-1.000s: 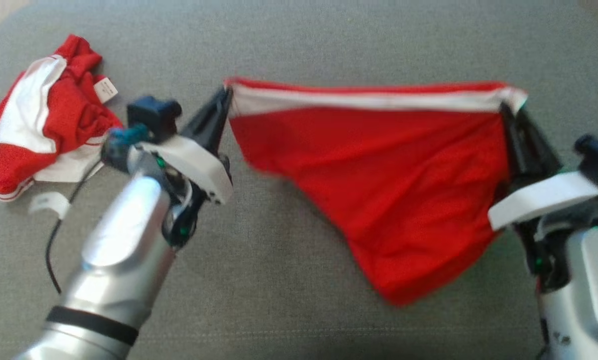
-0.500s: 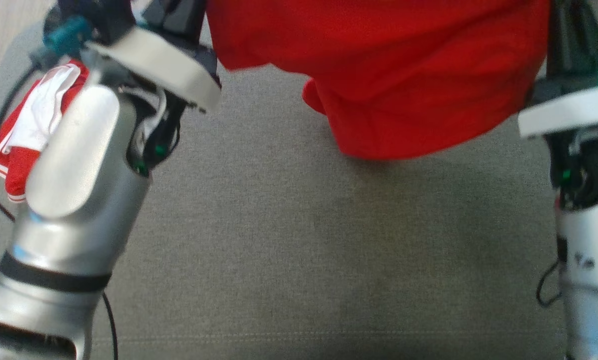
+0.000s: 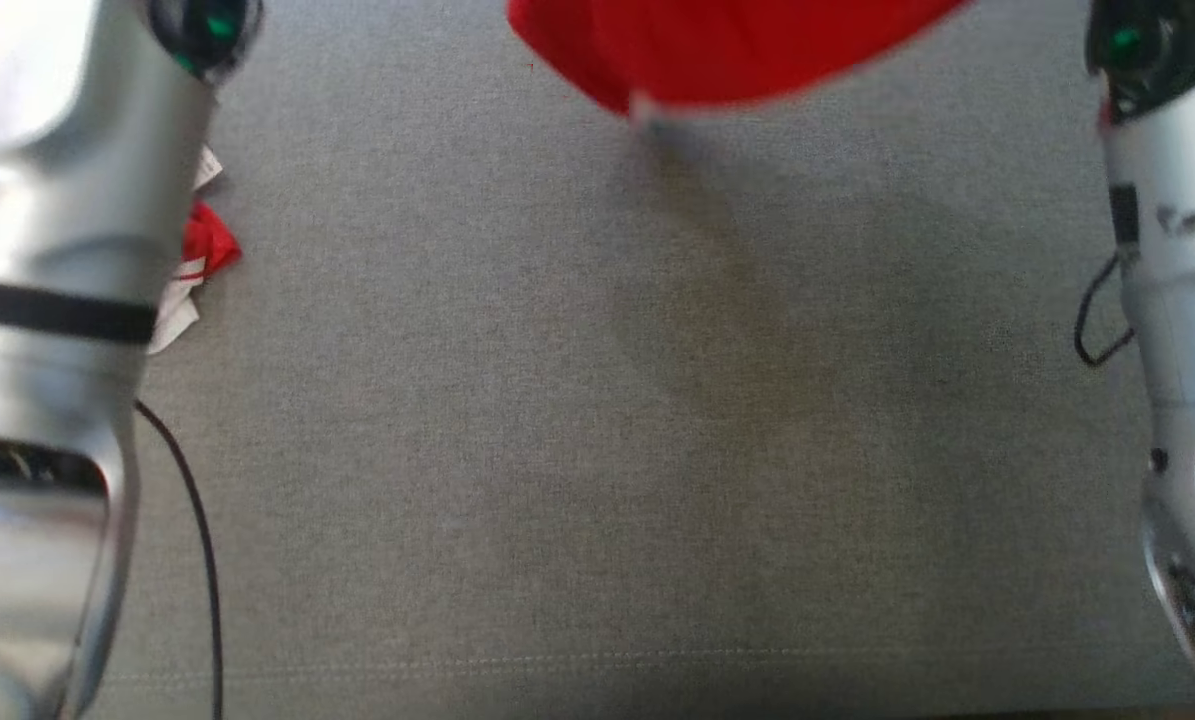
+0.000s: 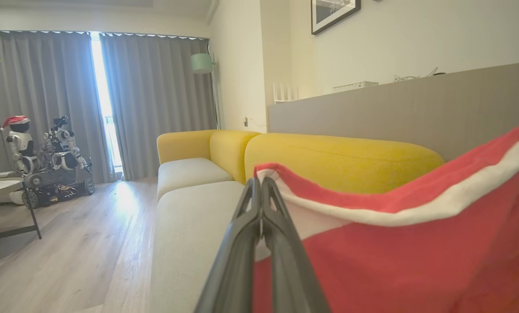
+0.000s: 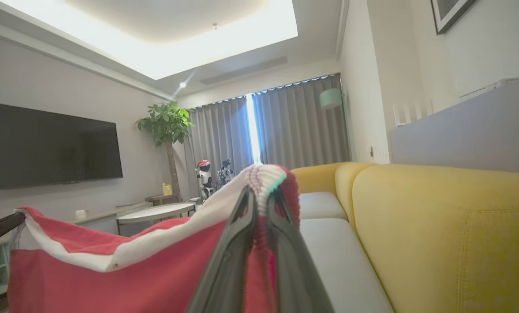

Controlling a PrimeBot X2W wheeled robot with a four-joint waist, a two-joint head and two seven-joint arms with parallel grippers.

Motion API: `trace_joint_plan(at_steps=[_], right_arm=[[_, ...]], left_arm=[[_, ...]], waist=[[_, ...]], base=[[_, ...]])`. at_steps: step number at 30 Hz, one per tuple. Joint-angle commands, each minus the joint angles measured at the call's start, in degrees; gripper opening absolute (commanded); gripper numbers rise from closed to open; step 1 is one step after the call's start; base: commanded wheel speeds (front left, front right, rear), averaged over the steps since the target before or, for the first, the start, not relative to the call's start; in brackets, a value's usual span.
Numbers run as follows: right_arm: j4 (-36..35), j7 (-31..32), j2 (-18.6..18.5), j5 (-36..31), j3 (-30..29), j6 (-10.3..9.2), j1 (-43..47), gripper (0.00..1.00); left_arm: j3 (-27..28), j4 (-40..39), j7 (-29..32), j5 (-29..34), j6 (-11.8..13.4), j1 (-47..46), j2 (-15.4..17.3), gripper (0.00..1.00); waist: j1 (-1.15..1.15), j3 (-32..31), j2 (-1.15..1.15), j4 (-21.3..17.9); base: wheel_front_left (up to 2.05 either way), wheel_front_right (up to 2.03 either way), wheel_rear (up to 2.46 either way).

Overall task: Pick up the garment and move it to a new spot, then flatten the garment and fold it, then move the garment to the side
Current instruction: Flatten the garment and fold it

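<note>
Our left fingers pinch one top corner of the garment, and our right fingers pinch the other. We hold it stretched in the air above the cushion.

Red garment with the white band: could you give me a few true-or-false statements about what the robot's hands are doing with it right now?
1. Both hands hold the red garment with the white band. True: the left hand and the right hand each pinch one end of the band.
2. The garment lies flat on the grey fabric seat. False: it hangs in the air, stretched between the two hands.
3. The left hand is open. False: it is shut on the band.
4. The padded sofa backrest is yellow. True.
5. A crumpled red and white cloth lies on the seat beside the left arm. True.
</note>
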Motion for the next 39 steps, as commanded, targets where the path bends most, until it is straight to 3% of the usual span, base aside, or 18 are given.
trace_joint_plan(at_steps=[1,8,15,22,29,39], right_arm=[[0.0,-1.7,1.7,0.7,0.6,0.43,-3.3,0.00],[9.2,-4.9,4.4,-0.3,1.1,0.43,-10.2,0.00],[16.0,-4.9,4.9,-2.3,2.3,0.43,-2.7,0.00],[24.3,-4.9,5.7,0.7,5.5,0.43,5.2,0.00],[24.4,-4.9,6.2,3.1,8.5,0.43,13.9,0.00],[21.7,-4.9,6.1,3.6,6.8,0.43,31.2,0.00]], left_arm=[[1.8,-0.3,-0.9,0.5,-0.2,-4.8,1.9,0.00],[3.0,6.7,-2.7,1.5,-0.8,-9.7,1.0,0.00],[4.0,13.0,-2.7,-1.5,-1.3,-0.2,-3.5,0.00],[3.8,18.2,-2.8,-6.6,-1.3,9.8,-6.0,0.00],[5.8,12.9,-2.8,-6.7,-1.4,19.9,-6.1,0.00],[14.0,-8.3,-2.8,1.5,-0.8,42.2,-4.6,0.00]], waist=[[0.00,-0.1,0.00,-0.1],[0.00,2.8,0.00,0.9],[0.00,5.9,0.00,3.0],[0.00,6.5,0.00,2.6],[0.00,4.4,0.00,2.0],[0.00,-1.7,0.00,2.5]], base=[[0.00,0.00,0.00],[0.00,0.00,0.00],[0.00,0.00,0.00],[0.00,0.00,0.00],[0.00,0.00,0.00],[0.00,0.00,0.00]])
